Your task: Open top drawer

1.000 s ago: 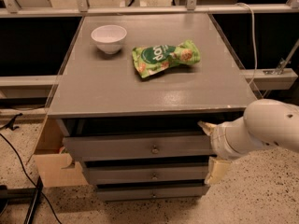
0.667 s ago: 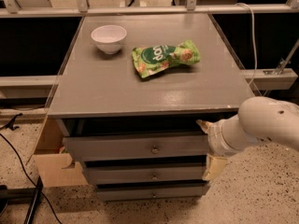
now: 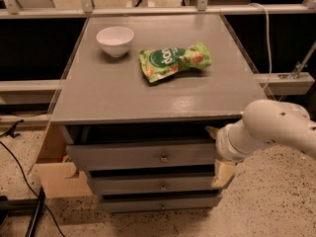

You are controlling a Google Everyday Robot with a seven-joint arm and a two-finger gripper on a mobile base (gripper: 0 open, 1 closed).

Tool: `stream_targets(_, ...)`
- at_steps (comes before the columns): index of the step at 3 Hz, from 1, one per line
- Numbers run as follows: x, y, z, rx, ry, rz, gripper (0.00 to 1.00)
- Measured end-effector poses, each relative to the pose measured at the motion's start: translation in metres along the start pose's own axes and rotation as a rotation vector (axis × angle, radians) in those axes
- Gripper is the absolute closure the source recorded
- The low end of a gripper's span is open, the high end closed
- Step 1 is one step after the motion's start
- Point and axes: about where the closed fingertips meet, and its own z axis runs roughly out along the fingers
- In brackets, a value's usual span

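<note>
The top drawer (image 3: 123,156) is the uppermost of three grey fronts under the grey cabinet top (image 3: 148,93). It has a small round metal knob (image 3: 163,158) at its centre. Its front stands a little out from the cabinet, with a dark gap above it. My gripper (image 3: 217,152) is at the end of the white arm (image 3: 276,127) that comes in from the right. It sits at the right end of the top drawer front, well right of the knob, and hides that end.
A white bowl (image 3: 115,40) and a green snack bag (image 3: 174,60) lie on the cabinet top. The middle drawer (image 3: 138,185) and bottom drawer (image 3: 148,203) are below. A cardboard box (image 3: 52,174) stands at the left. Black cables (image 3: 29,201) run over the speckled floor.
The arm has moved a little to the left, bringing my gripper closer against the right end of the top drawer. The drawers, bowl and bag have not moved.
</note>
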Motion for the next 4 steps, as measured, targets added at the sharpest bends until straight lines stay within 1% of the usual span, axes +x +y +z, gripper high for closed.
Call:
stream_targets(1, 0.003, 0.000, 0.009, -0.020, 0.012, 0.007, 0.00)
stream_targets(3, 0.006, 0.000, 0.022, -0.039, 0.017, 0.008, 0.00)
stream_targets(4, 0.010, 0.007, 0.027, -0.066, 0.024, 0.020, 0.00)
